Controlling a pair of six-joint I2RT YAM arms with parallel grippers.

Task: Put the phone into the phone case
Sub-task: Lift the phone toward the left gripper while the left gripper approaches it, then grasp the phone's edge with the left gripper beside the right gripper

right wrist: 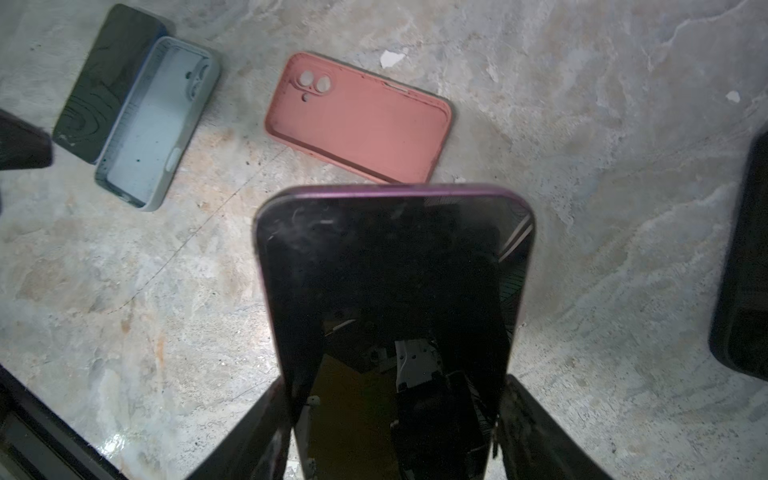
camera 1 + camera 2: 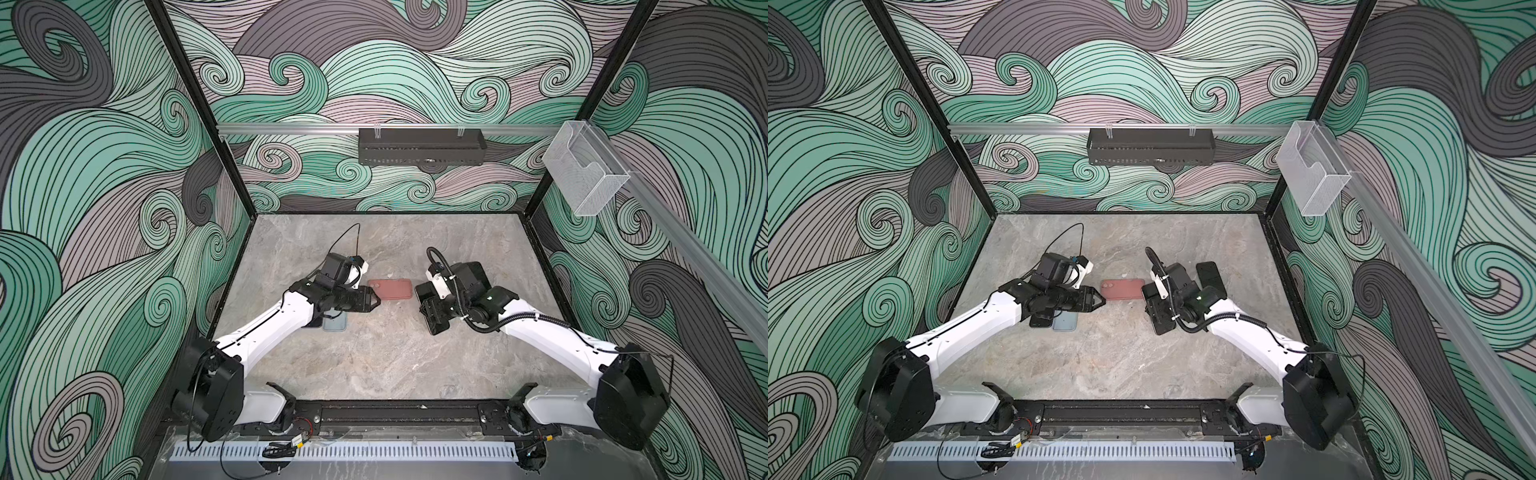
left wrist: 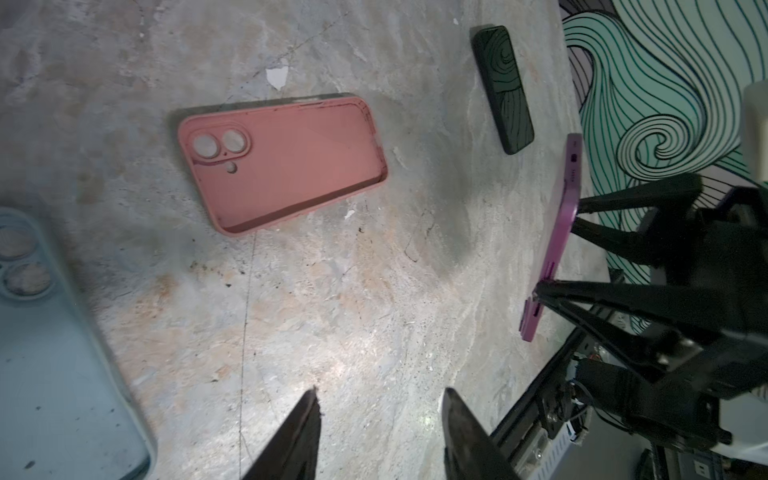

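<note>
Purple phone: one, dark screen facing my right wrist camera, clamped across its long sides by my right gripper. Its free short end points toward the pink phone case, and the two stand apart. In the left wrist view it shows edge-on, a thin purple rim. Pink phone case: one, lying flat with its hollow side up on the marbled table, between my two grippers in both top views. Left gripper: fingers parted and empty, just beside the camera-cutout end of the pink case. Pale blue phone case: one, hollow side up, partly hidden under my left arm in both top views, touching a black phone that lies alongside it. Second black phone: flat on the table on my right gripper's side, apart from the pink case.
</note>
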